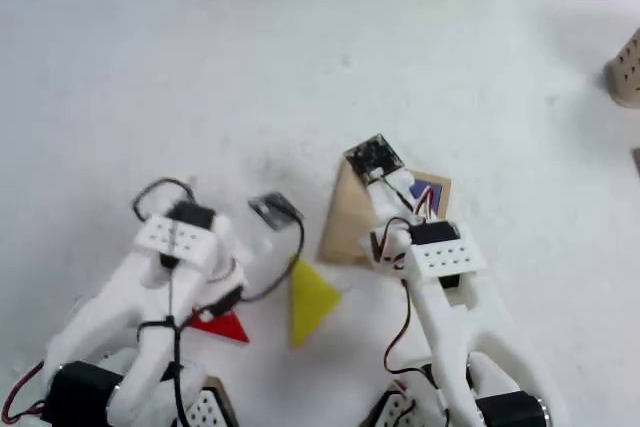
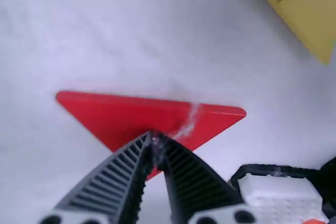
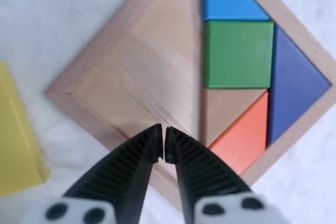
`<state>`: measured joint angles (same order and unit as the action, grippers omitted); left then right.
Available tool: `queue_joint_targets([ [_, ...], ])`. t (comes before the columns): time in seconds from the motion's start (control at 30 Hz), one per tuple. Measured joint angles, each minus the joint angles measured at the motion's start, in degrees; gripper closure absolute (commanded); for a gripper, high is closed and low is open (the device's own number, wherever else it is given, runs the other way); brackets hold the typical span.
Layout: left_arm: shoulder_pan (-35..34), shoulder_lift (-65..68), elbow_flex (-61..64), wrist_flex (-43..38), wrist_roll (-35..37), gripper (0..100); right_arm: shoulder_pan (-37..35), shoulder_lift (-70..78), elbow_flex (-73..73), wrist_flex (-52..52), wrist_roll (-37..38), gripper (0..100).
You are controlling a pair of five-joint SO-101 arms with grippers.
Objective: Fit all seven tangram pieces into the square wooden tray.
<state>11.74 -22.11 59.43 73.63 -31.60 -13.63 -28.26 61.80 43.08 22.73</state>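
Though closed, left tool (image 2: 156,142) over triangle (image 2: 126,115)

The table (image 1: 200,67) lies open across the upper half of the frame, save a perforated block (image 1: 625,72) at the right edge; lower centre, the yellow triangle (image 1: 308,299) narrows the gap between the left arm (image 1: 150,287) and the right arm (image 1: 450,297); the tray (image 3: 142,66) has bare floor beside its seated pieces (image 3: 239,53).

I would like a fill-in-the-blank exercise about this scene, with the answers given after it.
The square piece in the tray is ____.
The left gripper is over the ____ triangle.
Beside the tray a ____ piece lies on the table.
Missing words: green, red, yellow.
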Motion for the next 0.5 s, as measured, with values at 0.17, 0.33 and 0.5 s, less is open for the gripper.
queue_joint_targets([
  [0.17, 1.6, -1.4, 2.6, -3.3, -1.5, 98, 0.0, 0.0, 0.0, 0.0, 0.0, 97.8],
  [0.33, 2.0, 4.5, 1.1, -6.4, -1.6, 98, 0.0, 0.0, 0.0, 0.0, 0.0, 97.8],
  [0.5, 0.2, 10.0, -4.5, -8.8, 4.5, 98, -0.1, 0.0, 0.0, 0.0, 0.0, 97.8],
])
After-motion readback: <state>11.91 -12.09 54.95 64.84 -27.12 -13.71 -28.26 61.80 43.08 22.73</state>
